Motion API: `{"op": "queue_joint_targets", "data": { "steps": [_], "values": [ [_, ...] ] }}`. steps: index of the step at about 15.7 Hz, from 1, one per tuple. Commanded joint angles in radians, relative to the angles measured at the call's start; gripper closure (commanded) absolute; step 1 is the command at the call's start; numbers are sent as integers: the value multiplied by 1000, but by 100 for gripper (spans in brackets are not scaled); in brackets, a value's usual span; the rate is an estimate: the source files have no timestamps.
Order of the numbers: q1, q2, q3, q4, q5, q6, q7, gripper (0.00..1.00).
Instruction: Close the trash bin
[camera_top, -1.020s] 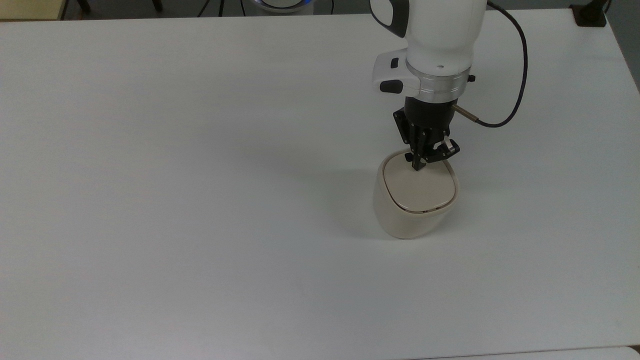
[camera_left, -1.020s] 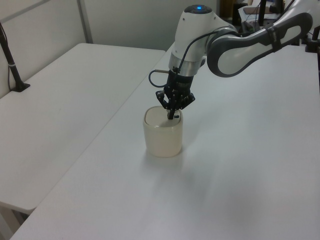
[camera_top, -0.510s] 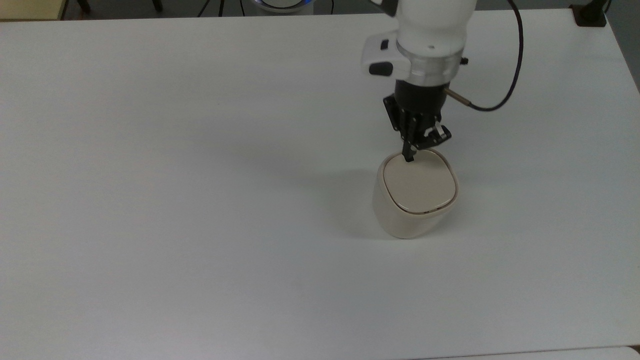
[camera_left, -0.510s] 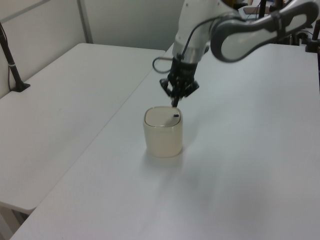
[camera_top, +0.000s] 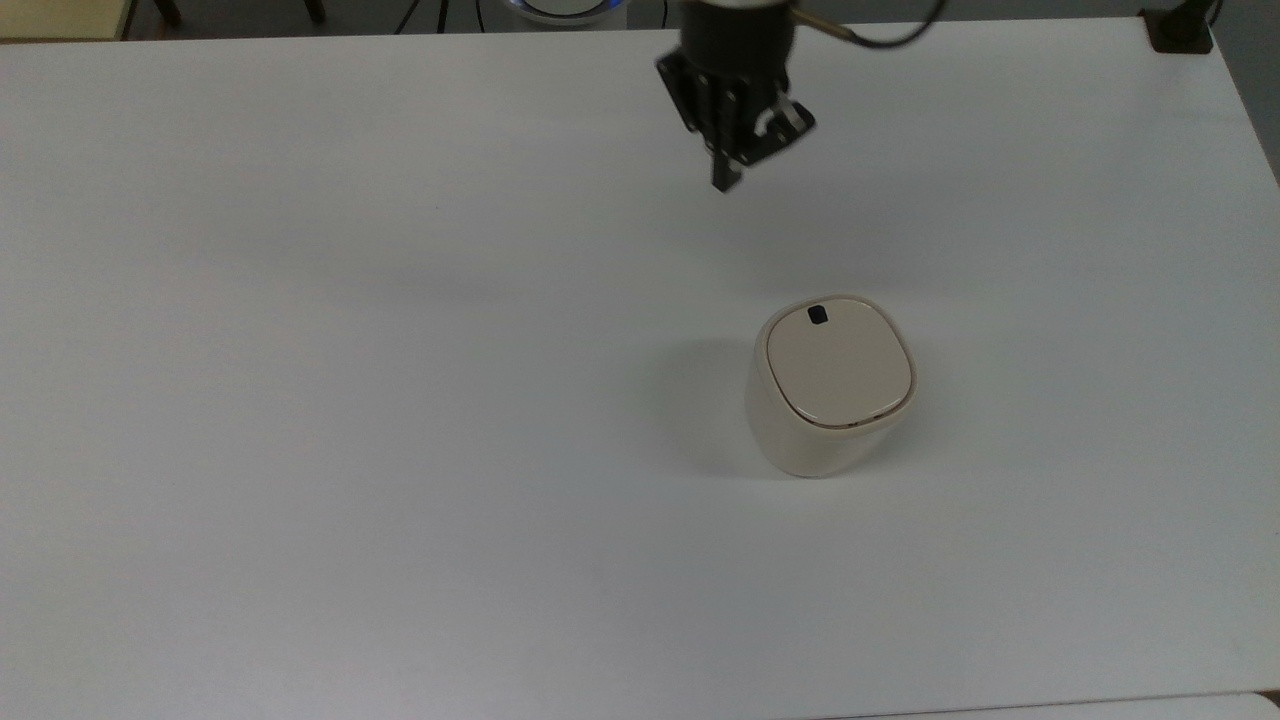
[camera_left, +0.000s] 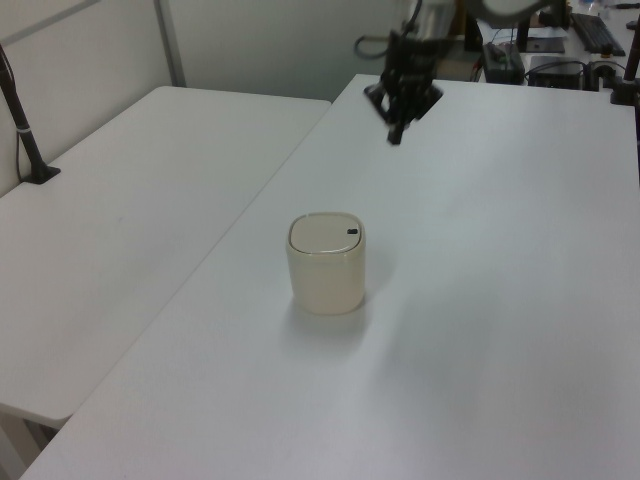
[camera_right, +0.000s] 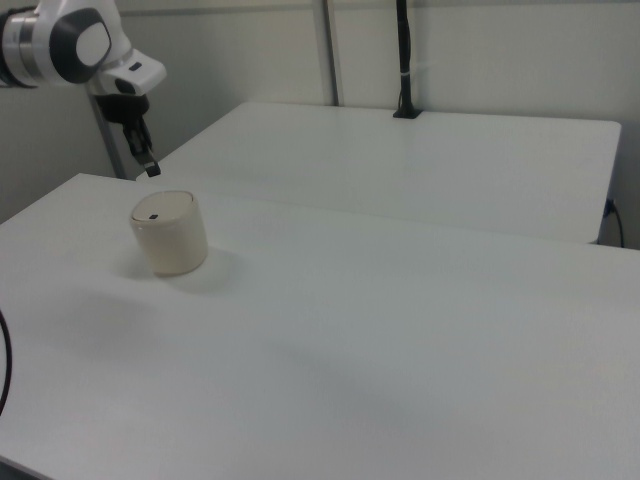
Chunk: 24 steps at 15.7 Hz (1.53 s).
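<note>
Trash bin (camera_top: 828, 400) aside, begin at the gripper (camera_top: 727, 180): its slim black fingers (camera_left: 397, 132) are pressed together on nothing, hanging in the air well apart from the bin, toward the top view's upper edge. Outward from there, the bin stands upright on the matte white table (camera_top: 300, 400), a smooth cream-beige body tapering downward. Its flat, rounded-square lid (camera_top: 838, 368) lies shut, flush within the rim, bearing a small black mark (camera_top: 818, 315) without readable writing.

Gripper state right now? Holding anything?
Gripper: shut, holding nothing, raised clear of the trash bin.
</note>
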Motion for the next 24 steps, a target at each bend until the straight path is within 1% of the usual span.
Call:
{"op": "queue_joint_targets", "data": {
  "steps": [1,3,5,6,8,9,11,14,17,18,19,20,21,22,24],
  "values": [
    [-53,-150,-6,-107,25,-69,-138,100],
    [-82,-204,-9,-150,26,-87,-216,100],
    [-138,-232,-9,-160,28,-130,-299,100],
    [-155,-240,-9,-161,29,-145,-333,100],
    [-206,-272,-9,-189,52,-145,-403,100],
    [-218,-296,-9,-207,66,-145,-449,100],
    [-222,-312,-39,-221,77,-150,-537,100],
    [-220,-292,-46,-219,69,-138,-641,100],
    [-228,-269,-49,-210,62,-126,-806,100],
    [-229,-257,-49,-200,60,-103,-840,95],
    [-229,-247,-55,-189,43,-87,-857,87],
    [-220,-232,-70,-184,-1,-83,-864,72],
    [-217,-230,-81,-169,-45,-83,-867,35],
    [-214,-230,-98,-166,-70,-84,-868,0],
    [-212,-230,-118,-147,-90,-93,-890,0]
  ]
}}
